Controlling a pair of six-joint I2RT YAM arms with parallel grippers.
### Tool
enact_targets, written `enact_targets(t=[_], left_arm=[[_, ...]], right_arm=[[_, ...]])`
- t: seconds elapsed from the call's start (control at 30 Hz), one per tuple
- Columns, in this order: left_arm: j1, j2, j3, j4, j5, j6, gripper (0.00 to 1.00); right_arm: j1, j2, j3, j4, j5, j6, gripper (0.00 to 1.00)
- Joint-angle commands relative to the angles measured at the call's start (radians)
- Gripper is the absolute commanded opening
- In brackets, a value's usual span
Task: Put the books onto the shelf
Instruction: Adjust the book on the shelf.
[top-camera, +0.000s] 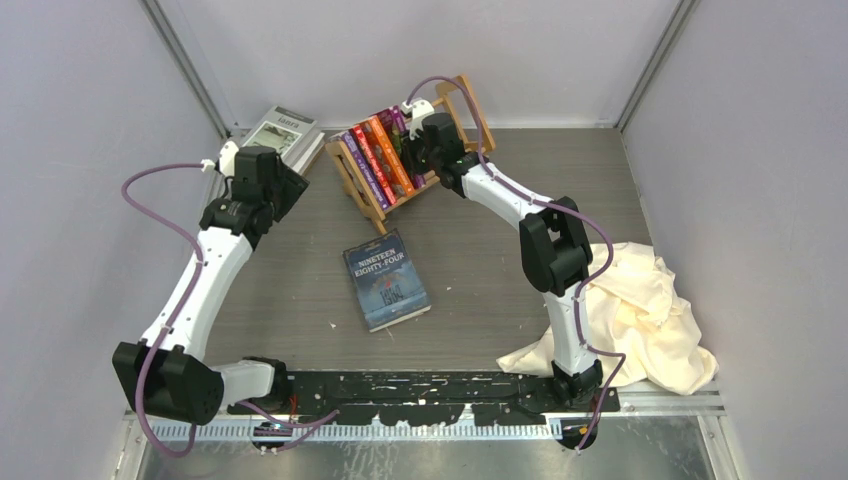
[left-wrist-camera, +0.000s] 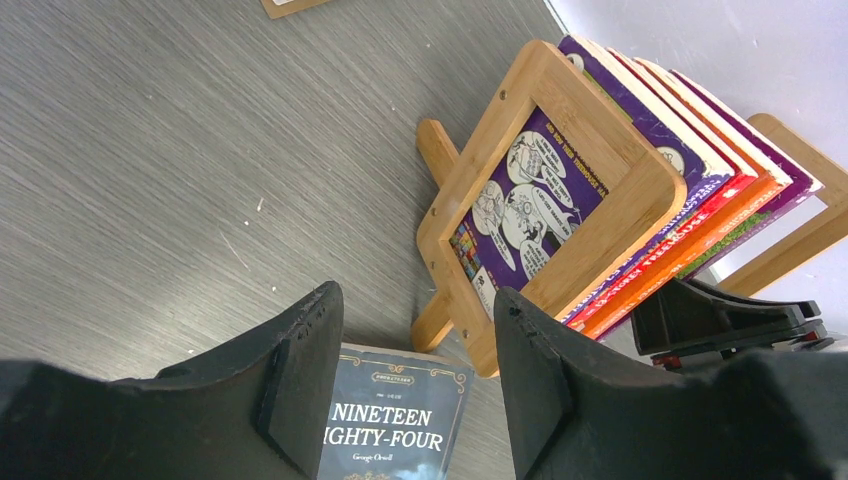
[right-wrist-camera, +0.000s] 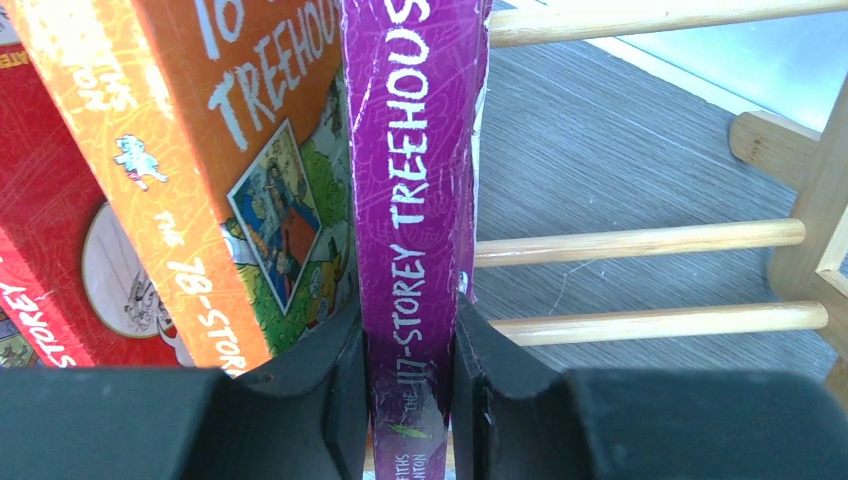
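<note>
The wooden shelf (top-camera: 352, 178) stands at the back of the table with several books (top-camera: 380, 155) upright in it. My right gripper (top-camera: 420, 140) reaches into it from the right and is shut on the spine of the purple book (right-wrist-camera: 415, 200), which stands beside an orange book (right-wrist-camera: 200, 150) and a red one (right-wrist-camera: 50, 250); its fingers (right-wrist-camera: 335, 390) press both sides of the spine. A dark blue book (top-camera: 386, 280) lies flat mid-table. My left gripper (left-wrist-camera: 418, 300) hangs open above the table, left of the shelf's end frame (left-wrist-camera: 590, 130), with the blue book (left-wrist-camera: 395, 425) to its right and further front.
A grey and white book (top-camera: 285, 132) lies at the back left corner, near the wall. A cream cloth (top-camera: 640, 310) is heaped at the right front, beside the right arm's base. The shelf's right part shows bare slats (right-wrist-camera: 640, 240).
</note>
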Motion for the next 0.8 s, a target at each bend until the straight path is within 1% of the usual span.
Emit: enact_targets(t=[0.0,0.37,0.77], left_arm=[[0.006,0.008,0.009,0.053,-0.016,-0.014,0.57],[0.006,0.010,0.016,0.056,-0.021,-0.021,0.57],[0.006,0.009,0.015,0.056,-0.013,-0.034,0.57]], right_arm=[[0.007,-0.075,0.003,0.022,-0.080,-0.001,0.11],[0.016,-0.080,0.016,0.004,-0.124,0.008,0.11],[0.040,-0.085,0.016,-0.015,-0.130,-0.015,0.11]])
